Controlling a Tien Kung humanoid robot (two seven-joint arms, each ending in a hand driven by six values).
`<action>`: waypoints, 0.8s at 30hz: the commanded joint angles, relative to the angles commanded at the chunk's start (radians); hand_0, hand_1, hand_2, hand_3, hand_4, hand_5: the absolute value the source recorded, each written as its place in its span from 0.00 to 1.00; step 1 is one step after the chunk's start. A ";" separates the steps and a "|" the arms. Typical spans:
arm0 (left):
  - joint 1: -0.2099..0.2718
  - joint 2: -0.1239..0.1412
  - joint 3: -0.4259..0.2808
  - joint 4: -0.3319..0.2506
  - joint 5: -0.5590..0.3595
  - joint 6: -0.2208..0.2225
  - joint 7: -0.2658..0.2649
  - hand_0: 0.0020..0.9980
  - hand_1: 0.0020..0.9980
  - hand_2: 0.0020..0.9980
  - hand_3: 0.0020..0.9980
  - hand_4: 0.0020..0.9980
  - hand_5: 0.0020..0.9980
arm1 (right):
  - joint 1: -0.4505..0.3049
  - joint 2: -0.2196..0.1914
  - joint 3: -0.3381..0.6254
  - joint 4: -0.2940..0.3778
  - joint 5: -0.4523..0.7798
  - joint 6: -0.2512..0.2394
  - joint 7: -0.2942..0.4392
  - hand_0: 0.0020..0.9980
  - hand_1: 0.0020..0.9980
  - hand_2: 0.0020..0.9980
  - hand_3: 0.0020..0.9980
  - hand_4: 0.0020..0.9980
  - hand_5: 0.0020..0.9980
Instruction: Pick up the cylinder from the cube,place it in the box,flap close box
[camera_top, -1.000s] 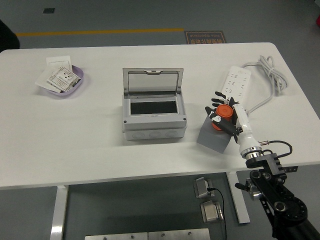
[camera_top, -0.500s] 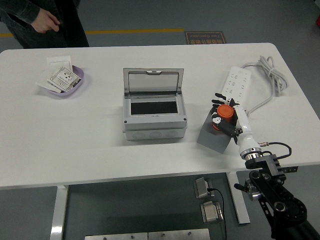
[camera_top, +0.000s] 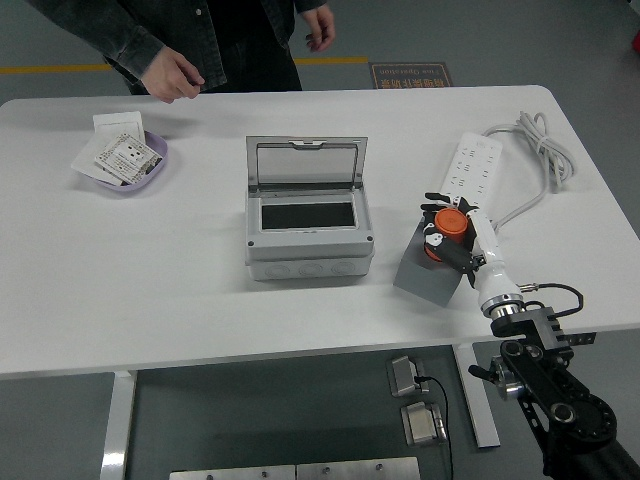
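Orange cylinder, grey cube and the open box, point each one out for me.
orange cylinder (camera_top: 449, 222), head view, on its top face.
grey cube (camera_top: 425, 277), head view, on its front face.
open box (camera_top: 309, 258), head view, on its front rim.

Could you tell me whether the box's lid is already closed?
No, the lid of the box stands raised at the back, leaving the dark interior open.

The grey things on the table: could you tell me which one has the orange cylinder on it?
The cube at the right, under the right hand; the box stands mid-table, lid open.
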 joint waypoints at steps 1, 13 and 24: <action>0.000 0.000 0.002 0.000 -0.001 0.000 0.000 0.60 0.66 0.61 0.62 0.70 0.31 | 0.001 -0.002 0.000 0.003 -0.001 0.000 0.000 0.62 0.51 0.46 0.41 0.00 0.00; 0.000 0.000 0.010 0.000 0.004 -0.004 0.005 0.60 0.66 0.62 0.62 0.71 0.34 | 0.007 -0.016 0.014 0.051 -0.033 0.009 -0.001 0.58 0.46 0.39 0.37 0.00 0.00; 0.001 -0.001 -0.001 0.000 0.018 -0.006 0.008 0.60 0.65 0.62 0.62 0.72 0.35 | 0.003 -0.039 -0.016 0.119 -0.103 -0.002 -0.028 0.58 0.46 0.39 0.37 0.00 0.00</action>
